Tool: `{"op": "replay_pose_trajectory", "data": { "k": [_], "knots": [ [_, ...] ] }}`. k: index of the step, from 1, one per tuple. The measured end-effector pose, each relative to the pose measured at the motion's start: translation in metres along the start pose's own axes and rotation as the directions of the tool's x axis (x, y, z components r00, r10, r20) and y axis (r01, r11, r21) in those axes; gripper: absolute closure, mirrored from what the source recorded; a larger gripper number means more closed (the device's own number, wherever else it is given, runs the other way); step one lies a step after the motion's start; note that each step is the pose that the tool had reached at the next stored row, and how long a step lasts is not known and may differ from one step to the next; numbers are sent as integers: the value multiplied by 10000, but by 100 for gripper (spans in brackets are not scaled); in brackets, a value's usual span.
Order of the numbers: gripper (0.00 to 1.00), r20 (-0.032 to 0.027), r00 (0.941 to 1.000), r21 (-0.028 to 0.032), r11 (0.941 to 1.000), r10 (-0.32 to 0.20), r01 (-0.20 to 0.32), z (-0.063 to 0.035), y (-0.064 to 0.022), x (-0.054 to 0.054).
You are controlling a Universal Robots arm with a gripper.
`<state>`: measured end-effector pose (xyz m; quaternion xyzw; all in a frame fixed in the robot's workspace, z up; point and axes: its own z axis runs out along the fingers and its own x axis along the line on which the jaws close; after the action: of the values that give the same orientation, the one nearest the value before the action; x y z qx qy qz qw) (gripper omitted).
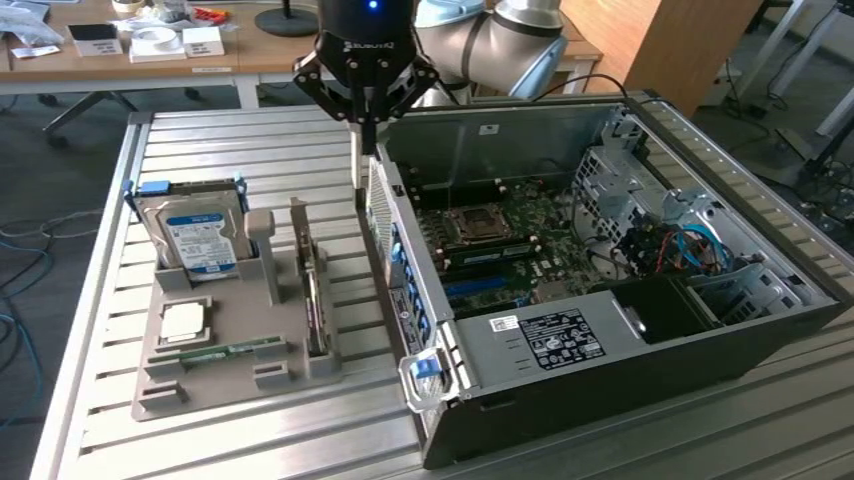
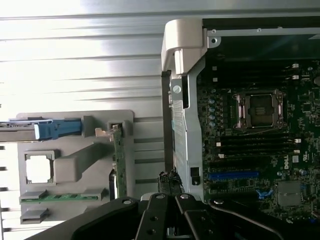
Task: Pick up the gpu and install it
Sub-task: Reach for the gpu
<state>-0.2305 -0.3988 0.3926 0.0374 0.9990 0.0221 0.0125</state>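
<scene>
The gpu stands on edge in a slot of the grey holder tray, seen as a thin green board with a metal bracket at its far end. In the wrist view the gpu shows edge-on within the tray. My gripper hangs above the slatted table, beyond the gpu's far end and close to the rear wall of the open computer case. The fingers are shut, meeting at the gripper tip with nothing between them.
The tray also holds a blue-labelled hard drive, a processor chip and a narrow memory stick. The case lies on its side with the motherboard exposed. Beyond the slatted table stands a wooden desk.
</scene>
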Motion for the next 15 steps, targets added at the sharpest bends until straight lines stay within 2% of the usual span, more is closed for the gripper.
{"op": "replay_pose_trajectory", "data": {
  "k": [15],
  "knots": [
    [89, 0, 10000, 1, 10000, 0, 0, -4, -16, 217]
  ]
}}
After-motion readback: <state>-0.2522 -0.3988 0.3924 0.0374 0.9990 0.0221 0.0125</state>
